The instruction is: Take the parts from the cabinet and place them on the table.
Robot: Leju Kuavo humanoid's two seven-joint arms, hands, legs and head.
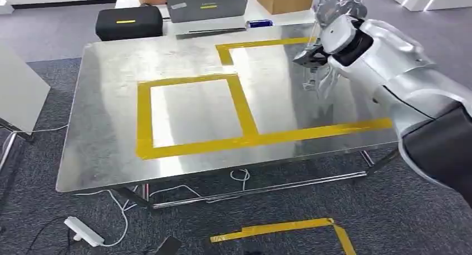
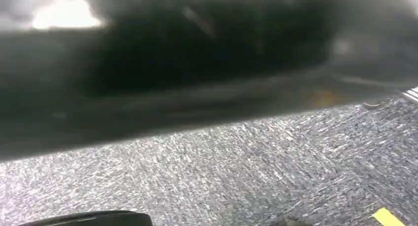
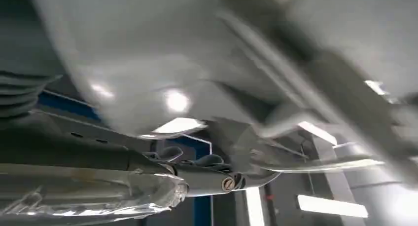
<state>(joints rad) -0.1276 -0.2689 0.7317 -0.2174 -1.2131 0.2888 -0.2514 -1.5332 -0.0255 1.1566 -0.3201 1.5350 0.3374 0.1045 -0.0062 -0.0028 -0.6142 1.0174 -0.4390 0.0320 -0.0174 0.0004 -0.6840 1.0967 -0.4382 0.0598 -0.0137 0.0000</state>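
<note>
Overhead, the right hand [image 1: 334, 29] holds one bare grey, wheel-like part [image 1: 339, 1] above the shiny steel tabletop [image 1: 111, 127]; fingers closed around it, details blurred.

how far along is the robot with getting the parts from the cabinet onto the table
Done: nothing looks placed; the steel table carries yellow tape outlines and no parts inside them. In hand: the right hand, raised over the table's far right side, holds a bare grey, wheel-like part. Left: lower it onto the table, release it, then fetch any others.
</note>
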